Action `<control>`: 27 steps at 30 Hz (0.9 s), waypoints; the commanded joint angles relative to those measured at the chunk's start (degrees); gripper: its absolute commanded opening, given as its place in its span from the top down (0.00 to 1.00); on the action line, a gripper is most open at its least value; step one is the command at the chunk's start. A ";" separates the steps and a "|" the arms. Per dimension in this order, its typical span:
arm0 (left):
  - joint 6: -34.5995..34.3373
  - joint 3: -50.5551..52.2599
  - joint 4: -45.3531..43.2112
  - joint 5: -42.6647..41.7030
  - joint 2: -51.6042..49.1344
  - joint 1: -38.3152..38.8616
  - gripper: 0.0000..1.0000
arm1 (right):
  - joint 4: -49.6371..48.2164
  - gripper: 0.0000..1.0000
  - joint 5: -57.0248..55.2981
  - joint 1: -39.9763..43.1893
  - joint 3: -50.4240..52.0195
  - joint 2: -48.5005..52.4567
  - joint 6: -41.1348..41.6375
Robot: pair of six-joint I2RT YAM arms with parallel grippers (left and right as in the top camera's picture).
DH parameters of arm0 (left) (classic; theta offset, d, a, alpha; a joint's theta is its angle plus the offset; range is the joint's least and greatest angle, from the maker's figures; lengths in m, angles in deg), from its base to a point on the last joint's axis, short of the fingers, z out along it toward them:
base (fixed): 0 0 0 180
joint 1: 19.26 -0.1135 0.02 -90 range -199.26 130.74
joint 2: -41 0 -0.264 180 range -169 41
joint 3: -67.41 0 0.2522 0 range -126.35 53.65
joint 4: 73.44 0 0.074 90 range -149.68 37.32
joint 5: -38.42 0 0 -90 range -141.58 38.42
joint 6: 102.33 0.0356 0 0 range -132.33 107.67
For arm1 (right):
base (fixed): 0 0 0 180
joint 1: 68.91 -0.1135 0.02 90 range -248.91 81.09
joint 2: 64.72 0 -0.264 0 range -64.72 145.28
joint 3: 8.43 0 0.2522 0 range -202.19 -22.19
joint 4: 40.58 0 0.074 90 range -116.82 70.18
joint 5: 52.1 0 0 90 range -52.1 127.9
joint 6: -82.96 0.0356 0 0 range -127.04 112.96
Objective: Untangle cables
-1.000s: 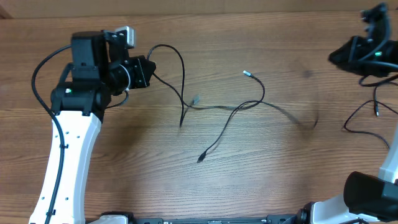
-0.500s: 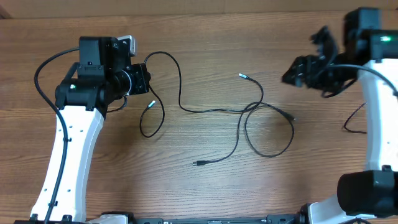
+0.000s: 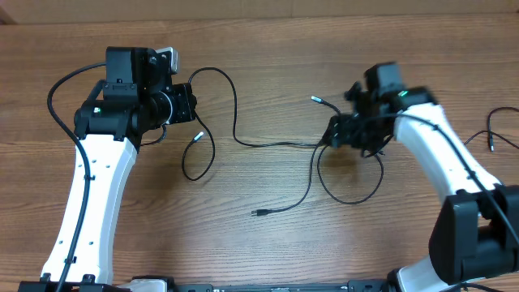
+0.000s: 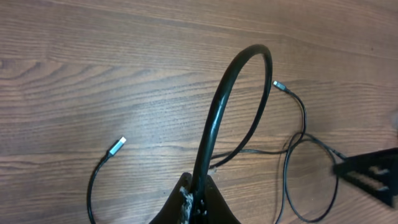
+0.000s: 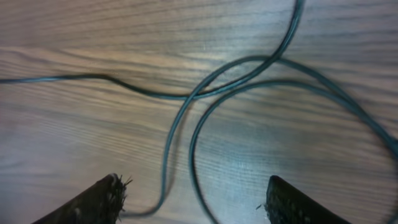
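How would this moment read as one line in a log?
left gripper: shut on cable | right gripper: open over crossing cables

No readable txt, labels, nos. or signs in any view.

The left arm (image 3: 89, 186) rises from the lower left of the overhead frame, its black wrist bent rightward at upper left. The left gripper (image 3: 192, 102) is pinched closed on a black cable (image 4: 214, 118). The right arm (image 3: 442, 154) slants in from the lower right toward centre. The right gripper (image 5: 194, 183) points leftward, its fingers spread wide apart.
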 commanded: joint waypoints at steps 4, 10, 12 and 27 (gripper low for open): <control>0.98 -0.72 -0.04 0.31 -0.31 0.17 0.96 | -12.22 0.29 -9.57 -7.39 10.36 -0.11 1.03; 0.85 -0.72 0.26 0.11 -0.31 0.17 0.96 | -23.30 0.30 -12.85 -13.44 16.68 -0.07 1.03; 0.85 -0.72 0.57 0.11 -0.31 0.17 0.96 | -25.44 0.32 -13.03 -14.51 17.94 -0.07 2.12; 0.90 -0.72 0.83 0.13 -0.31 0.17 0.96 | -25.53 0.96 -21.38 -15.02 20.74 -0.07 12.81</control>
